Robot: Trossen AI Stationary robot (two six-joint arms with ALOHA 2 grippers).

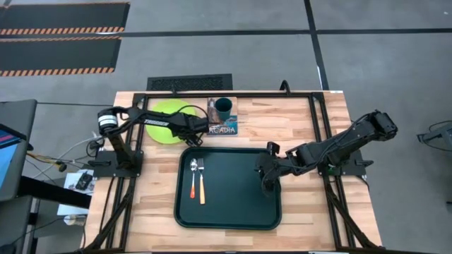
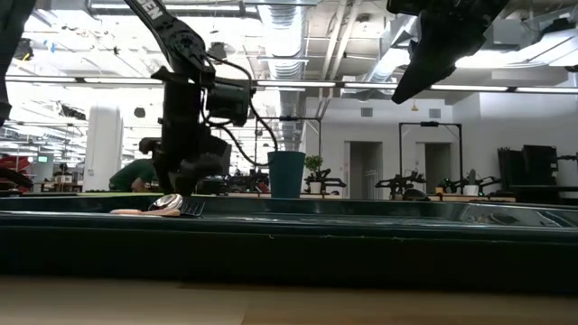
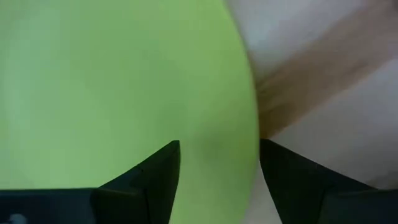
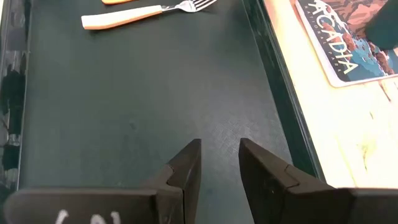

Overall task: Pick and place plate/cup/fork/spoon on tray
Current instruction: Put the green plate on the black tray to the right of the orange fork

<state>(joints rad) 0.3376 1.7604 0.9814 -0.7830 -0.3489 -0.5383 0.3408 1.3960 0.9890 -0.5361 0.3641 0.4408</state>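
The lime-green plate [image 1: 161, 116] lies flat on the table, left of the Acadia book. My left gripper [image 1: 195, 135] is open at the plate's right rim [image 3: 247, 124], with one finger [image 3: 155, 177] over the plate and the other [image 3: 298, 183] over the bare wood. The teal cup [image 1: 223, 107] stands upright on the book [image 1: 224, 127]. The spoon [image 1: 193, 176] and the fork [image 1: 201, 182] lie side by side in the left part of the dark green tray [image 1: 229, 212]. My right gripper [image 1: 269, 182] hovers over the tray's right part, its fingers a little apart and empty [image 4: 220, 158]. My left gripper straddles the plate's right rim [image 3: 252, 143] from above, one finger on each side of it. I cannot tell whether either finger touches the plate. The plate lies flat on the table.
The Acadia book [image 4: 342, 43] lies just beyond the tray's far rim, and the cup stands on it. A black frame runs along the table's far edge and sides [image 1: 316, 120]. The tray's middle [image 4: 124, 106] is bare.
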